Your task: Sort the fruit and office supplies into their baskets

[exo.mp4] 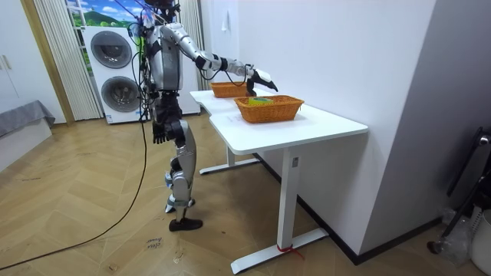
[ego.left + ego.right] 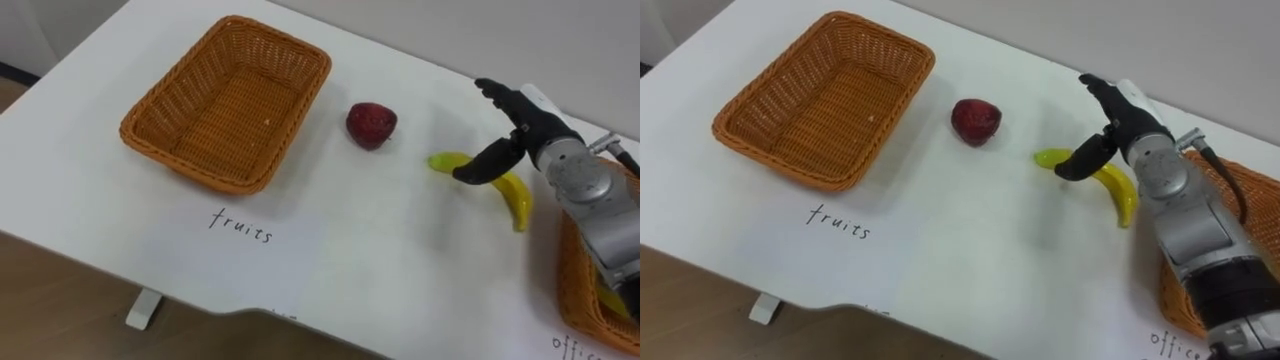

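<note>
Table (image 2: 400, 260), left basket (image 2: 225, 100), right basket (image 2: 572, 295), banana (image 2: 515, 195), maybe apple (image 2: 371, 124)

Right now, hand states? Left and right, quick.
Left hand: hangs at the robot's side, state cannot be told.
Right hand: open, over the banana, holding nothing.

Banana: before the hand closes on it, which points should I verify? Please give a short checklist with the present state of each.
1. Right hand is over the banana: ok.
2. Fingers straight, not yet curled round the banana: ok.
3. Thumb already touches the banana: cannot tell.
4. Fruits basket has room: ok, nothing lies in it.
5. Low path to that basket is free: not ok, the red fruit lies between.
6. Left hand is away from the table, at the robot's side: ok.
</note>
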Controlling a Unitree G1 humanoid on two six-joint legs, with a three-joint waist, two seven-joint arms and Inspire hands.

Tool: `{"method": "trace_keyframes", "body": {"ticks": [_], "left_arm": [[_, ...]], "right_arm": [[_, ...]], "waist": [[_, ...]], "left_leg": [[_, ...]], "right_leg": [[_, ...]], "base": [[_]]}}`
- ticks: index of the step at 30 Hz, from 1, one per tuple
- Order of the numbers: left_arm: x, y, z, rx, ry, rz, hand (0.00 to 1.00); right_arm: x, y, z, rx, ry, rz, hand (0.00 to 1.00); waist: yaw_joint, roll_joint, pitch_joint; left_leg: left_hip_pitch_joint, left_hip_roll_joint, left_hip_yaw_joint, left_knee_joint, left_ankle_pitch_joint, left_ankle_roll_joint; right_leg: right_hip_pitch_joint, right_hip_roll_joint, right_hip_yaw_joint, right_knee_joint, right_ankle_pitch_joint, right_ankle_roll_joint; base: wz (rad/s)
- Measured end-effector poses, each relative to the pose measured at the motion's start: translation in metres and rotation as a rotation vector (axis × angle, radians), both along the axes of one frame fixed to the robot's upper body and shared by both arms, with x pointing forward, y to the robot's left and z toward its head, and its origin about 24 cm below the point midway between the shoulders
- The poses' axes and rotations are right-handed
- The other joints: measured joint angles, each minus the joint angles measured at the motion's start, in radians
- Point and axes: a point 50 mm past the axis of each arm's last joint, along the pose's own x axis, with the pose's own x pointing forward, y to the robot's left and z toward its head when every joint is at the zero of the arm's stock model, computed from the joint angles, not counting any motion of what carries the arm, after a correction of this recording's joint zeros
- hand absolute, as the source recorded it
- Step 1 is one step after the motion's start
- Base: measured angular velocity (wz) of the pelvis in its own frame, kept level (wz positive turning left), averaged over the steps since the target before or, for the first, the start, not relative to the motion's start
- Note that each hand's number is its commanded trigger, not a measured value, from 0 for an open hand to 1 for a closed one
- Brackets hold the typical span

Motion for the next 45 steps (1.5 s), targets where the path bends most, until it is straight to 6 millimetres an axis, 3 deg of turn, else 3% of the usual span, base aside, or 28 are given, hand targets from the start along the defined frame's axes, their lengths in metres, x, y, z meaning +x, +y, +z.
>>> {"method": "trace_keyframes", "body": {"ticks": [8,13,19,31,45], "left_arm": [[0.002,0.001,0.0,-0.011,0.003,0.039,0.0],[0.0,0.001,0.0,-0.011,0.014,0.041,0.0],[0.001,0.001,0.0,-0.011,0.015,0.04,0.0],[0.019,0.001,0.002,-0.013,-0.036,0.025,0.0],[0.031,0.002,0.005,-0.006,-0.084,0.007,0.0]], "right_arm": [[-0.005,-0.011,-0.023,-0.037,0.1,-0.045,0.0],[-0.004,-0.012,-0.025,-0.044,0.117,-0.05,0.0],[-0.002,-0.011,-0.026,-0.049,0.143,-0.037,0.0],[-0.006,-0.02,-0.037,-0.099,0.223,-0.046,0.0],[-0.006,-0.017,-0.039,-0.221,0.242,0.0,0.0]], "waist": [[0.002,0.007,-0.0042],[0.0,0.016,-0.011],[-0.001,0.013,-0.0125],[0.031,0.004,-0.0102],[0.055,-0.013,-0.0077]], "left_leg": [[0.001,0.002,0.006,-0.001,0.0,0.0],[0.002,0.002,0.003,0.001,0.0,0.0],[0.0,0.002,0.0,0.008,0.0,0.0],[-0.005,0.005,0.0,0.012,0.0,-0.001],[-0.005,0.007,0.002,0.012,0.0,-0.001]], "right_leg": [[-0.002,0.0,0.003,0.001,0.0,0.0],[-0.001,0.0,0.002,0.002,0.0,-0.001],[0.0,-0.001,-0.002,0.002,0.001,-0.001],[-0.003,0.003,0.003,0.003,0.003,-0.005],[-0.004,0.004,0.002,0.002,0.005,-0.007]], "base": [[-0.01],[-0.01],[0.01],[0.0],[0.0]]}}
